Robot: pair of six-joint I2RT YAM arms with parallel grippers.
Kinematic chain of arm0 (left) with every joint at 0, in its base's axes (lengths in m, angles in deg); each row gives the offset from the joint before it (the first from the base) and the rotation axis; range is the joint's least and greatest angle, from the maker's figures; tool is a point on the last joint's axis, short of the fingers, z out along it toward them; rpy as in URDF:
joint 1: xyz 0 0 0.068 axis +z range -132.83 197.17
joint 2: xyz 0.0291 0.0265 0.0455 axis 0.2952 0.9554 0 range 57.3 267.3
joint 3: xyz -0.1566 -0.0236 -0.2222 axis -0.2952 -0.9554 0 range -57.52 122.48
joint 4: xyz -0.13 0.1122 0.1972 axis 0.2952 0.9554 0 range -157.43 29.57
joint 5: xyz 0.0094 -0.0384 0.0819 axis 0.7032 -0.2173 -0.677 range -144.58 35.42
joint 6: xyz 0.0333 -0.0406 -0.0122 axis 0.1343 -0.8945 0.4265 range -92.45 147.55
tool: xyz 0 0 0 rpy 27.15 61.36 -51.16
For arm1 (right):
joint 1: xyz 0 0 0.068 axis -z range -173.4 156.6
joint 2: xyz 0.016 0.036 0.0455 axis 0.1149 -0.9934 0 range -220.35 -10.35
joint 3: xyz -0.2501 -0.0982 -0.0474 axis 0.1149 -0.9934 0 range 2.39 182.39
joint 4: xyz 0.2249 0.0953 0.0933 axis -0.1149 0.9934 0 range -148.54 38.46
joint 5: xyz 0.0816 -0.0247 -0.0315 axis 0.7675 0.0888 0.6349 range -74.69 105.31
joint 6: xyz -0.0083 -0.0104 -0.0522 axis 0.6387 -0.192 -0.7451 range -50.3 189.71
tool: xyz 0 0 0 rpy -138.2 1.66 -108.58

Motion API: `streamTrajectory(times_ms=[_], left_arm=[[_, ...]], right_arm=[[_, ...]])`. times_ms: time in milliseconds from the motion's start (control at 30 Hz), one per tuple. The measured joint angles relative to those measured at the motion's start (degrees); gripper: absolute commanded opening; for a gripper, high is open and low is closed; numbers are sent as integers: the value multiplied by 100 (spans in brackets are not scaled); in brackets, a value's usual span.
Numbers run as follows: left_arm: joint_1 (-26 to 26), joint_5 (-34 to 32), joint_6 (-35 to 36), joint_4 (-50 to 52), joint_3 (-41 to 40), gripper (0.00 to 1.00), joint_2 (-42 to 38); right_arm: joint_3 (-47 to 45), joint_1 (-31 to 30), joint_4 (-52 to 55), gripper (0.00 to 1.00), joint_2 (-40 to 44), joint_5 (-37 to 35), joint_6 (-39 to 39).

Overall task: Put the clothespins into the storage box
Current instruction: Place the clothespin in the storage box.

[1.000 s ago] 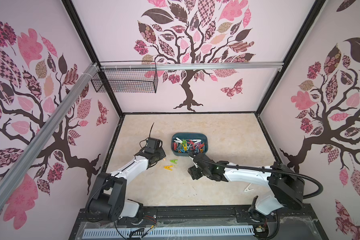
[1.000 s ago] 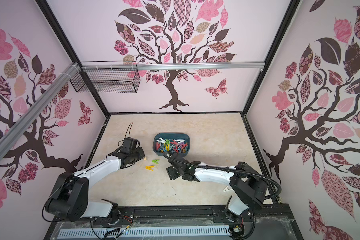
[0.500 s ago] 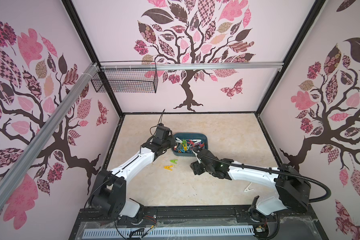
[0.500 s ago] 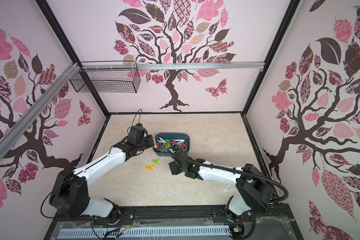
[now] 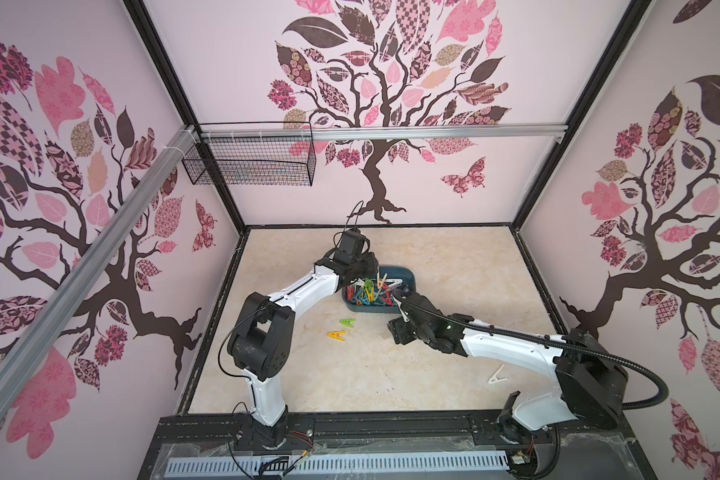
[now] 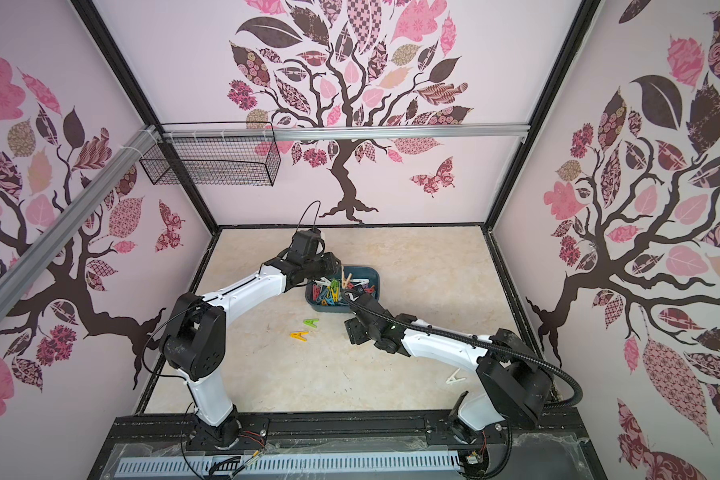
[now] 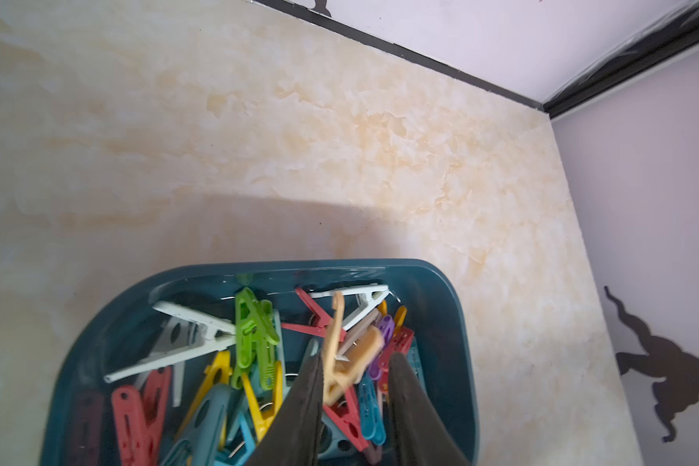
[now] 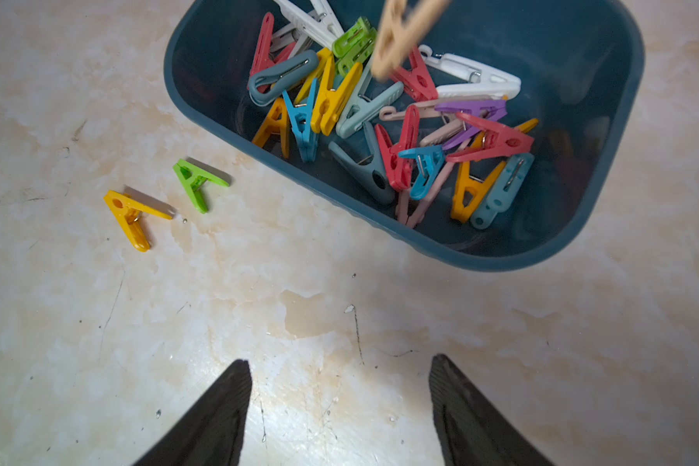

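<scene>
Hidden: in both top views the left arm's wrist covers one short end of the storage box [image 5: 410, 276] [image 6: 376, 275]. In the left wrist view the box [image 7: 452, 306] is cut off at the picture's edge.
Hard to make out: the beige peg [image 8: 396, 40] is blurred and cut off in the right wrist view. Dark pegs in the box's shaded end barely show.
Left gripper [image 7: 358, 357]: above the storage box, jaws partly apart with the beige peg [image 7: 364, 347] between them, against one finger. Whether it is pinched or loose I cannot tell.
Right gripper [image 8: 340, 360]: just outside the storage box's long wall [image 8: 606, 121], over bare table [image 8: 299, 302], jaws wide apart and nothing between them.
Beige peg's axis: it stands steeply tilted above the pile in both top views [image 5: 382, 279] [image 6: 346, 279].
Clothespins [image 8: 380, 113]: heaped inside the storage box, lying crosswise at all angles.
Green peg [image 8: 196, 181]: flat on the table beside the same long wall, closed tip pointing left along the wall, legs spread to the right.
Yellow peg [image 8: 132, 218]: just beyond the green one, farther from the box, turned much the same way.
White peg [image 5: 496, 375]: flat on the table, well apart from the box, beside the right arm.
</scene>
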Motion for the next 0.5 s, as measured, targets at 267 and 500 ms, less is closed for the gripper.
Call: streamTrajectory(times_ms=[267, 500], left_arm=[[20, -177, 142, 225, -809, 35, -1174], [20, -439, 70, 579, -2332, 35, -2752]], right_arm=[[-201, -2, 33, 72, 190, 72, 33], [-229, -415, -76, 71, 190, 175, 122]])
